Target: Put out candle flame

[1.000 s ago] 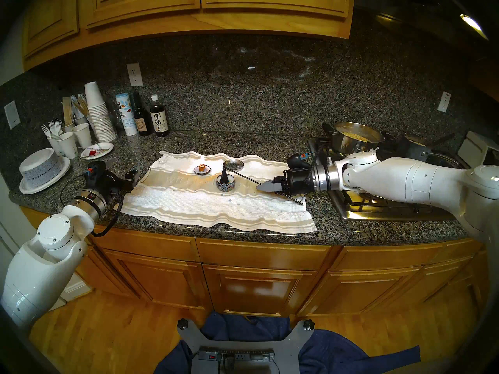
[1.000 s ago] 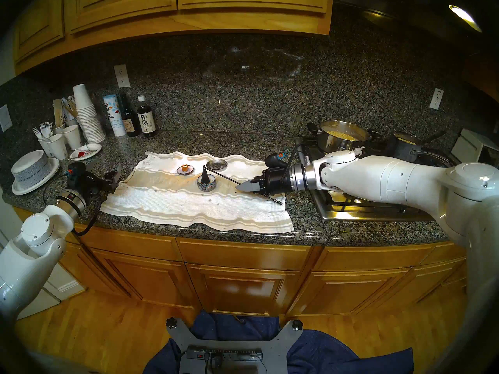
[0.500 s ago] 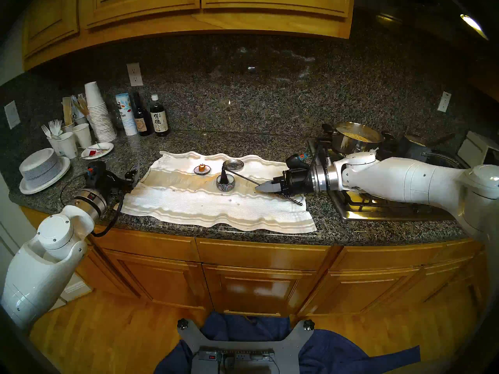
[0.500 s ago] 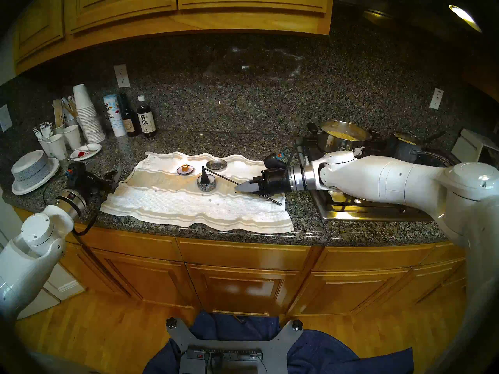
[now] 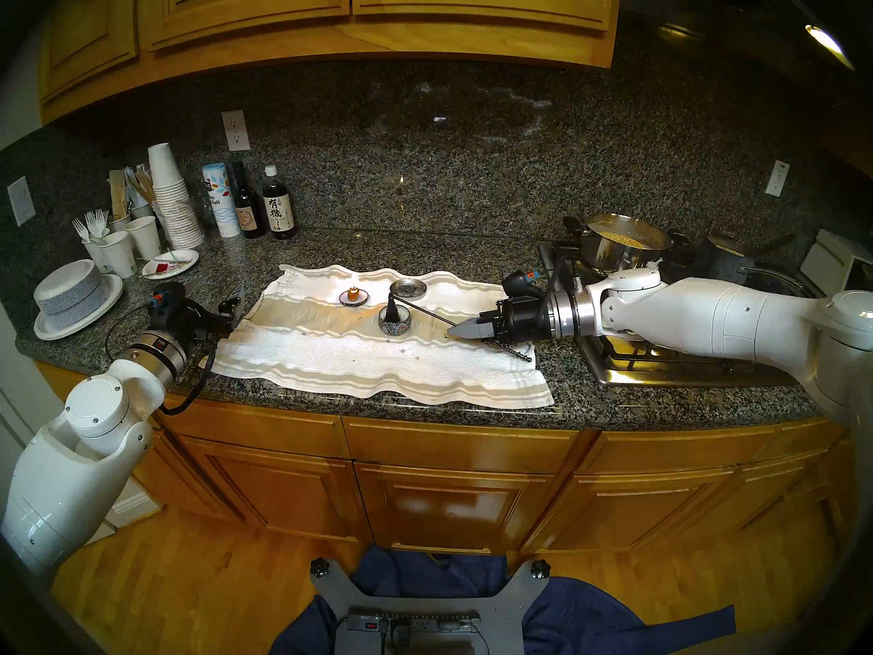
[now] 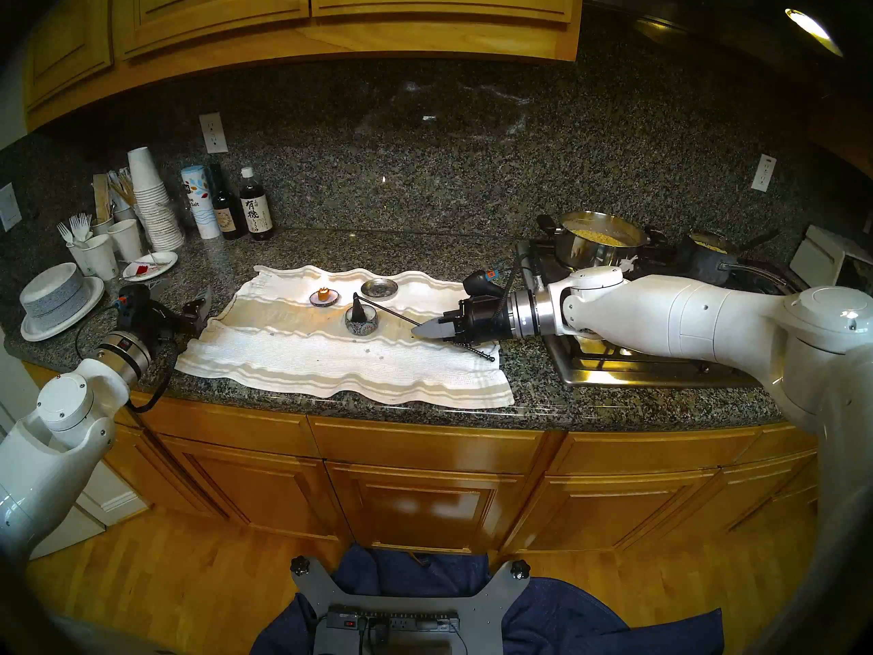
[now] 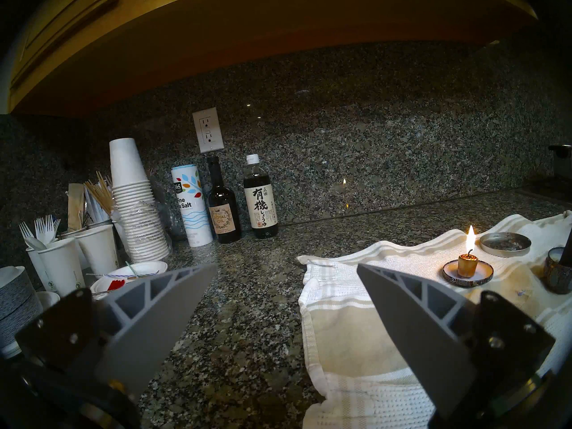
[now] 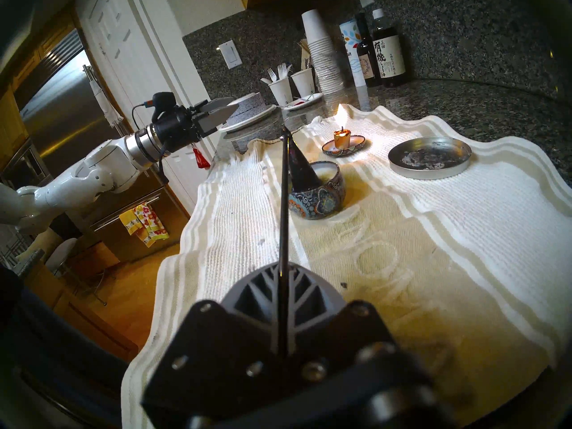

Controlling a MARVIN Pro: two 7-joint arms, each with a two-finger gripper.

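Observation:
A patterned candle tin stands mid-towel, also in the right wrist view. My right gripper is shut on the thin rod of a black candle snuffer. The snuffer's cone rests inside the tin; no flame shows there. A small orange candle on a saucer behind the tin burns with a flame, also seen in the left wrist view. My left gripper is open and empty at the towel's left edge.
A round metal lid lies behind the tin on the white towel. Bottles, stacked paper cups and stacked plates fill the left counter. A steel pot sits on the stove at right.
My right wrist has shifted slightly to the right; the snuffer cone stays in the patterned tin. The left arm has not moved.

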